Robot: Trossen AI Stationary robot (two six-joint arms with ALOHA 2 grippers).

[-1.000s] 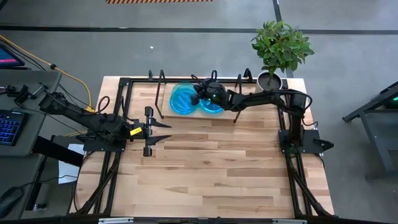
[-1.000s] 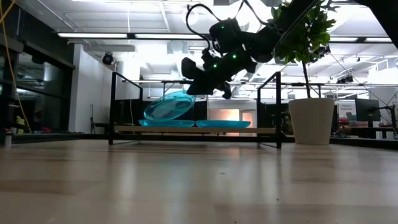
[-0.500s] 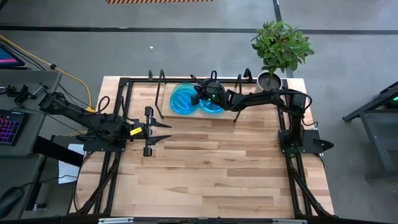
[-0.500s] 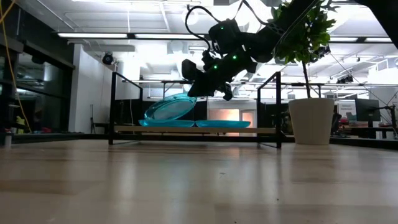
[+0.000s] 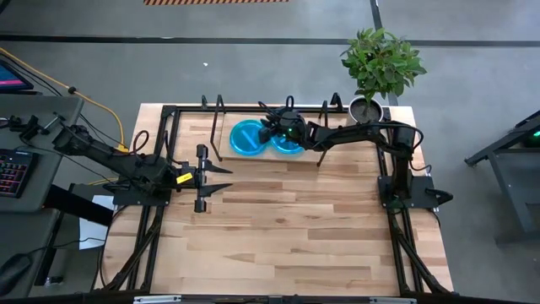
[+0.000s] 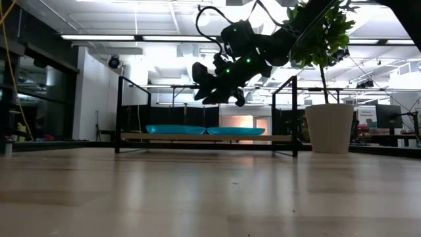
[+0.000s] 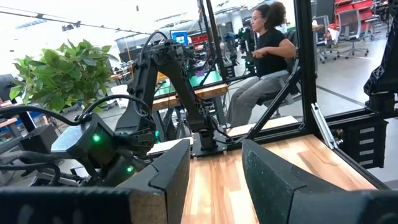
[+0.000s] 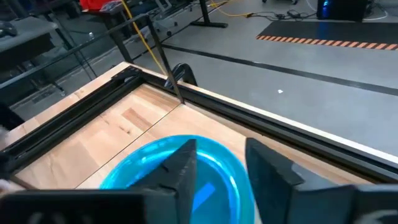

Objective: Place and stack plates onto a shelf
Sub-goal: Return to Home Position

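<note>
Above shelf [image 6: 283,137], right hand [image 5: 271,131] open, empty, clear of plates [image 5: 246,138], left hand [image 5: 228,179] open aside

**Both my grippers open, R arm bent**

My R arm reaches out from its base, sharply bent at the elbow, wrist raised. R gripper [image 5: 268,133] tilts downward, fingers [image 8: 183,171] spread, nothing btwn them. My L arm waits folded high by its base. L gripper [image 5: 221,177] is level, pointing inward, fingers [image 7: 171,177] parted, empty.
</note>
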